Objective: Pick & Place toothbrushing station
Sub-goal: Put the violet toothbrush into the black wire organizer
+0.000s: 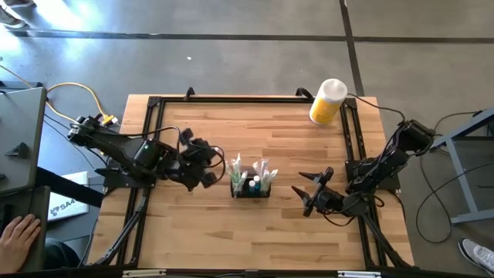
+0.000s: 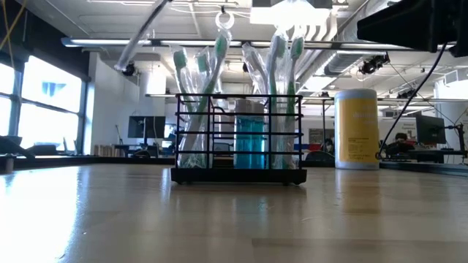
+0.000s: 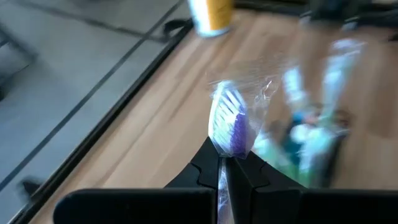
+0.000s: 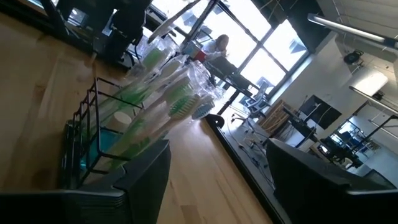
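Observation:
The toothbrushing station is a black wire organiser standing by its base on the wooden table. Several clear-wrapped green toothbrushes and a teal tube stand upright in it. My left gripper hovers just left of it, shut on a wrapped toothbrush with purple and white bristles. My right gripper stands open to the organiser's right with nothing between its fingers. In the right wrist view the organiser lies ahead of that gripper. My left gripper pinches the wrapped toothbrush between its two fingers just behind the bristle head. The head sticks out past the fingertips, clear of the table. The wrapper runs back between the fingers; the handle is hidden by the gripper.
A yellow bottle with a white cap stands at the table's far right edge. Black frame rails run along the left, far and right sides. A person's hand rests off the table at the near left.

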Robot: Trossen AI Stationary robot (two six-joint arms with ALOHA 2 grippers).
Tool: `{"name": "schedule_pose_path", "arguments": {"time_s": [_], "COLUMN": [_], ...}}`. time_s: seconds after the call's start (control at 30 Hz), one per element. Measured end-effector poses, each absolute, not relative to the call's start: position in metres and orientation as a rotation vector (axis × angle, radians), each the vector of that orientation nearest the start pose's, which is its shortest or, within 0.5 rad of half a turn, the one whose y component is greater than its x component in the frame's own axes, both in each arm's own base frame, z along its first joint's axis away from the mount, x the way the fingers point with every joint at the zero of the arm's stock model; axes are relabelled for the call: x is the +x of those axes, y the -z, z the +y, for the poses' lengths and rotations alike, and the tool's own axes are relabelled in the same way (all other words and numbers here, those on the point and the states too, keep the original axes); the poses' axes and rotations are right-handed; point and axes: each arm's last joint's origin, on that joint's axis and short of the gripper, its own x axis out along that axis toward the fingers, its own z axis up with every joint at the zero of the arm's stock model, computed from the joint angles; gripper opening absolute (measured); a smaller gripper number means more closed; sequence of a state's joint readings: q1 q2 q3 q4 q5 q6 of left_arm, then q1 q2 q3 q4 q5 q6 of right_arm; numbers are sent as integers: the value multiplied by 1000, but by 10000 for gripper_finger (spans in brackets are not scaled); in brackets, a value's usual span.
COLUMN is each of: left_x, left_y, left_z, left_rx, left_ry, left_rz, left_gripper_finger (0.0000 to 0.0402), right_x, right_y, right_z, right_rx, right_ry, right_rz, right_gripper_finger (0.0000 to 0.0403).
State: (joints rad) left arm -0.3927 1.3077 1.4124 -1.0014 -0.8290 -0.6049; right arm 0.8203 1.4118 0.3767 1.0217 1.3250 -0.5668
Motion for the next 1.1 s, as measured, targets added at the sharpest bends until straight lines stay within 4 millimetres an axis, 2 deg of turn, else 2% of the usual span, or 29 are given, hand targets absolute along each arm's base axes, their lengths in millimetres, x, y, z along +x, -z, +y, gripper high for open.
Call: {"name": "schedule_pose_path", "arguments": {"time_s": [0.2,0.4,0.53,0.73,1.0,1.1], "left_x": [266,282,290,307,294,293], "left_y": [-375,-367,-362,-357,-344,-328], "left_z": [-88,-98,-92,-99,-125,-133], "left_rx": [-23,40,-23,-99,-120,-146], "left_ry": [-463,-411,-462,-431,-565,-549], "left_rz": [499,495,482,432,389,362], "left_gripper_finger": [2,2,2,2,2,2], "right_x": [181,179,179,177,170,169], "right_y": [-180,-180,-180,-180,-179,-179], "right_z": [147,149,149,152,159,160], "right_rx": [-553,-557,-557,-539,-522,-520], "right_ry": [443,422,422,408,371,364], "right_rz": [147,143,143,135,123,120], "right_gripper_finger": [259,259,259,259,259,259]}}
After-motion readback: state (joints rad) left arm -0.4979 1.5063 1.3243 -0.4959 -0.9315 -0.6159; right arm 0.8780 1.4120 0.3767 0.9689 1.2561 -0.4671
